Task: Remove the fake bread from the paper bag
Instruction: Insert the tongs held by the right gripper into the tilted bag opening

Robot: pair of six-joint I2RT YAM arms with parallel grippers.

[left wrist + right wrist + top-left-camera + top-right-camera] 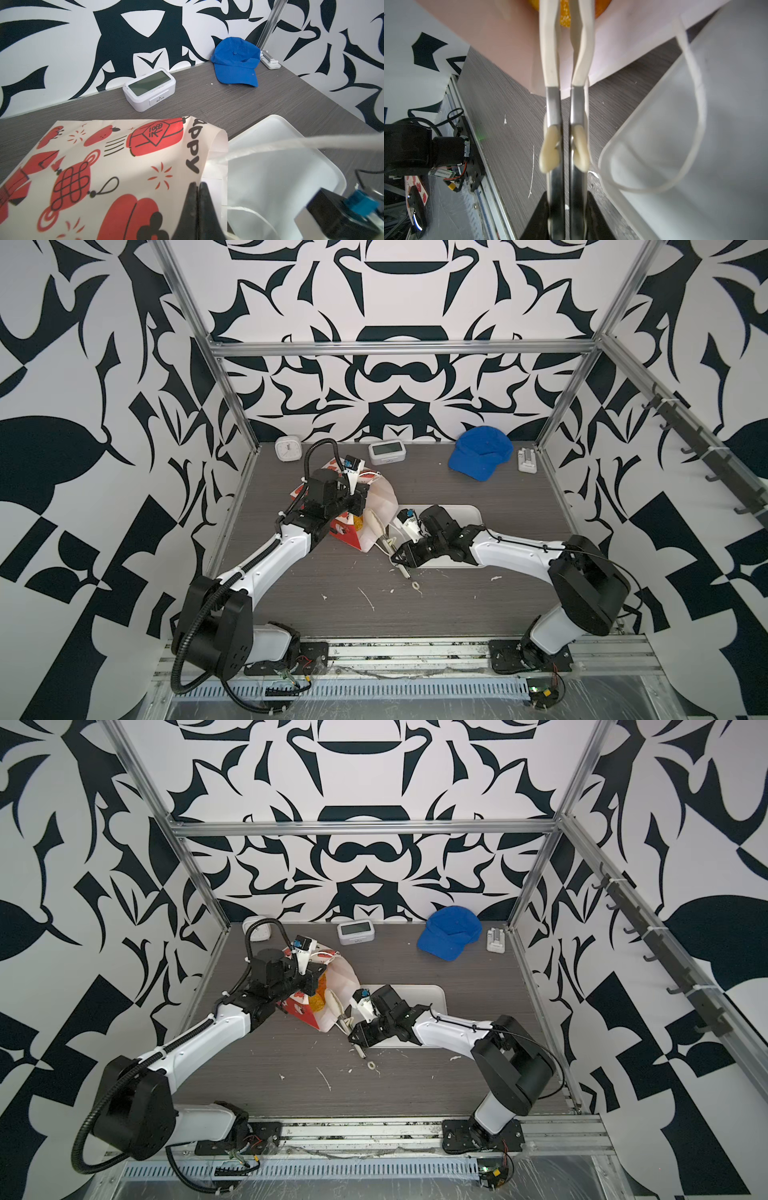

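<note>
Red-and-white paper bag (376, 493) lay on its side, left of centre on the grey table (457, 593), its mouth facing the right arm and its white inside exposed. I found the left gripper (197, 184) with jaws pressed together on the upper rim of that mouth; the wrist view showed paper pinched between the black fingers.

Inside the bag, close to the mouth, I noted the fake bread (318, 1000) as glossy orange-yellow pieces. I could not count them.

A pair of cream-tipped metal tongs (554, 104) reached into the bag from the right. The arms stood a narrow gap apart, with orange bread showing between them near the tips. The tips themselves ran out of frame, so I could not tell whether they gripped it.

The right gripper (566, 196) was clamped on the tongs' handle end, low over the table.

Beyond it lay a white tray (469, 514), one cord handle (695, 124) of the bag draped across it. A blue cap (480, 452) sat at the right rear.
</note>
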